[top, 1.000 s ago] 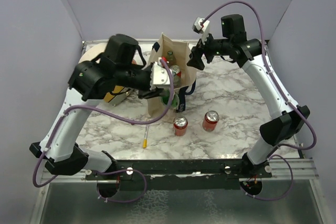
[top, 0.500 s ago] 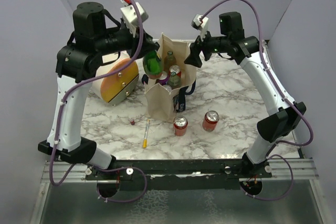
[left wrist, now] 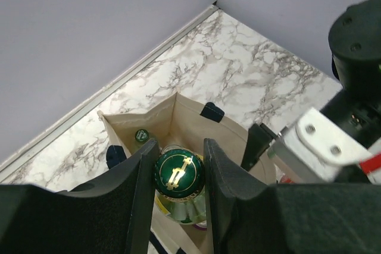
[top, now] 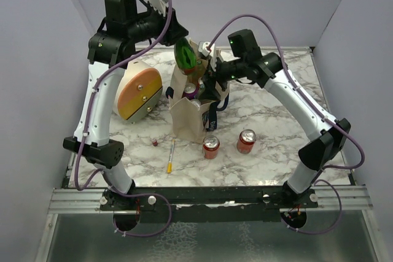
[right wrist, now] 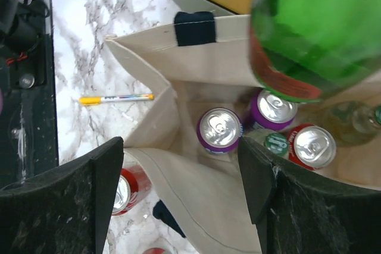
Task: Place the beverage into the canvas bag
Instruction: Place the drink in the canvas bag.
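1. Hanging over the open mouth of the bag (top: 187, 121), mid-tabletop toward the far edge, the green bottle (top: 185, 55) is clamped at its neck by the left gripper (left wrist: 178, 153).
2. Above the bag's rim the right gripper (right wrist: 178, 153) stands spread open, gripping nothing.
3. The bottle looks like glass: stiff, smooth, weighty and breakable. The neck hold seems sound, but cans (right wrist: 219, 129) inside call for gentle lowering.

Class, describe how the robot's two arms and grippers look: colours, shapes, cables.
The left arm and right arm both have white curved shells, bulky black joints and looping purple cables. The left gripper and right gripper have flat black fingers.
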`<control>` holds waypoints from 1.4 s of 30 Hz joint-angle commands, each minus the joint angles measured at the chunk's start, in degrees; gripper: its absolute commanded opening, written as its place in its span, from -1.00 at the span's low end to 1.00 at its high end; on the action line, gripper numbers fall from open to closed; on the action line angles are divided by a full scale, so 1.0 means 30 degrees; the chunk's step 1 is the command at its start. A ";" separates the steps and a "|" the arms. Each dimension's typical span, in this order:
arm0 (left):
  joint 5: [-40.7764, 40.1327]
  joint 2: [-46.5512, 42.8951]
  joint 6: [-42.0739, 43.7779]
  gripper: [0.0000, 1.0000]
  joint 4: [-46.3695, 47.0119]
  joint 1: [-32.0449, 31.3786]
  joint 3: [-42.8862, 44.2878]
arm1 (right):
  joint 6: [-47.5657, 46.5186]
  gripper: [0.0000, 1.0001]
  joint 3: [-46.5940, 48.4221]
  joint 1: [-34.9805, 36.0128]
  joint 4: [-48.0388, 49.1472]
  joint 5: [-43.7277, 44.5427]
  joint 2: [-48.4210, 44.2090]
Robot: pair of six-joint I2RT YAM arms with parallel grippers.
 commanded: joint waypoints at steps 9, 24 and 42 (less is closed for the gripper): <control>-0.0405 0.0422 -0.3802 -1.00 0.6645 0.0016 -0.0865 | -0.0191 0.41 -0.1611 0.1722 0.0913 -0.0244 -0.0239; -0.0439 0.1190 -0.4950 -1.00 0.8724 0.0004 -0.2077 | -0.0117 0.03 -0.1168 0.2714 0.0984 -0.0613 0.1247; 0.1741 0.0200 -0.3167 -1.00 0.8556 -0.0007 -0.4458 | -0.3212 -0.77 -0.1077 0.3189 -0.0604 -0.1721 0.1043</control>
